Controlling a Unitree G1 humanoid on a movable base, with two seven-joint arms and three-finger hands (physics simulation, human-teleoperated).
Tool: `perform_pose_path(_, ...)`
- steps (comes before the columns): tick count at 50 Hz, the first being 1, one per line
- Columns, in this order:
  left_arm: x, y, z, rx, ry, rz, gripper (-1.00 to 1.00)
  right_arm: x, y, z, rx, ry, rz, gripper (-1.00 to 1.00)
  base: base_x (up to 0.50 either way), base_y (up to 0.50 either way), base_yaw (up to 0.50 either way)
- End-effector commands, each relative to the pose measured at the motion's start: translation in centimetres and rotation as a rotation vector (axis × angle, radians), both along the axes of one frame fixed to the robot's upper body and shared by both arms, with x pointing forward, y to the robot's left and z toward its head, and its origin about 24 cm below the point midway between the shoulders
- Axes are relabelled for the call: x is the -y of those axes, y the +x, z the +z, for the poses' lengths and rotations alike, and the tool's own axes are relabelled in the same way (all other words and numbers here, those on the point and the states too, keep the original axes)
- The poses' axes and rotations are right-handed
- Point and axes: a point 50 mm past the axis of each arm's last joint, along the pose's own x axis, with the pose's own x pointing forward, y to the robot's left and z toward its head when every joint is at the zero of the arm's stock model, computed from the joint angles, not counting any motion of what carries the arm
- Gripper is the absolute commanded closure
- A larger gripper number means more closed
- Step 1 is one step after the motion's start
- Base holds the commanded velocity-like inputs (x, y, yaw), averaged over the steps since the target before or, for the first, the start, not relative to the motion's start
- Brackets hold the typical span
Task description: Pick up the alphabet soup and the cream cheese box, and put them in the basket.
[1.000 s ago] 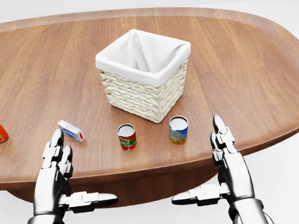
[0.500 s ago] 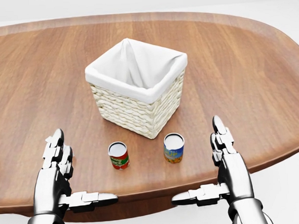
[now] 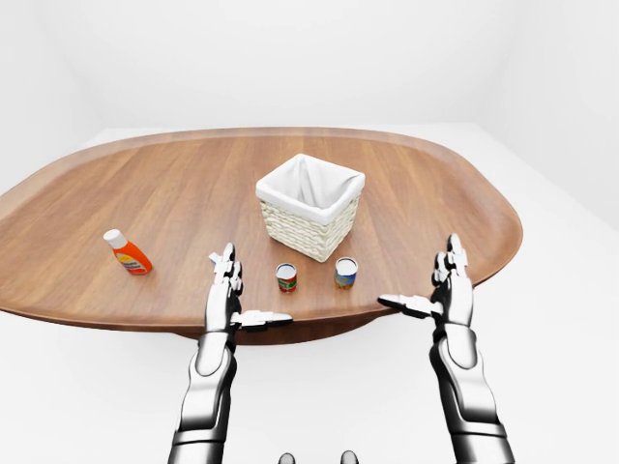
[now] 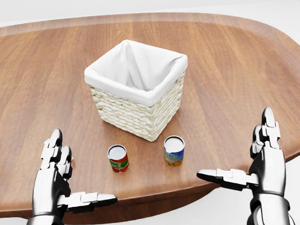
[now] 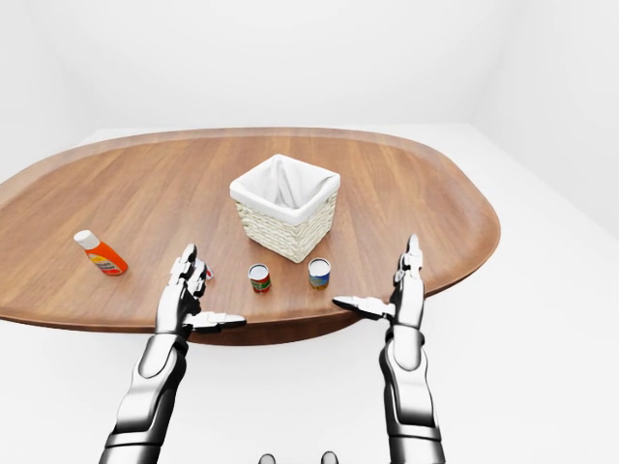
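The surface [image 4: 249, 70] is warm reddish-brown wood with long grain streaks. Beyond the fingers, the basket [image 4: 139, 110] is cream woven wicker, lined in plain white cloth. Between the two hands stand two cans: the one nearer the left hand [image 4: 54, 177] has a red label with a green band [image 4: 118, 159] (its lid pale), the one nearer the right hand [image 4: 265, 159] is blue with yellow [image 4: 174, 151]. Both hands are glossy silver-grey metal with dark joints. Outward of the left fingers lies an orange bottle [image 3: 128, 252] with a white cap and a white patch on its label.
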Motion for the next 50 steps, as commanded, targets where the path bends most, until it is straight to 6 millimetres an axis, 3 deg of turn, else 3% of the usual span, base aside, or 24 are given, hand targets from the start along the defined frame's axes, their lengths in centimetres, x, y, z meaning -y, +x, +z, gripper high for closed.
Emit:
perform_pose_path(1,0.0,0.0,-0.1,0.002,-0.002,0.001,-1.0,3.0,-1.3,1.6,0.081,0.043,-0.259,-1.0,0.0,0.0,0.0)
perform_pose_path(11,0.0,0.0,-0.1,0.001,-0.001,0.001,-1.0,4.3,-1.9,1.7,0.082,0.047,-0.393,-1.0,0.0,0.0,0.0)
perform_pose_path(12,0.0,-0.1,0.1,-0.001,0.0,0.001,-1.0,5.3,-2.6,2.0,0.088,0.052,-0.501,-1.0,0.0,0.0,0.0)
perform_pose_path(16,-0.1,0.0,0.0,-0.003,-0.008,0.008,-1.0,6.4,-3.6,2.5,0.119,0.05,-0.558,-1.0,0.0,0.0,0.0)
perform_pose_path(29,0.0,0.0,-0.3,-0.016,0.006,0.0,-1.0,6.7,-4.1,3.4,0.133,-0.017,-0.579,-1.0,0.0,0.0,0.0)
perform_pose_path(50,0.0,0.1,-0.4,-0.024,0.008,0.0,-1.0,6.4,-3.7,2.8,0.115,-0.009,-0.559,-1.0,0.0,0.0,0.0)
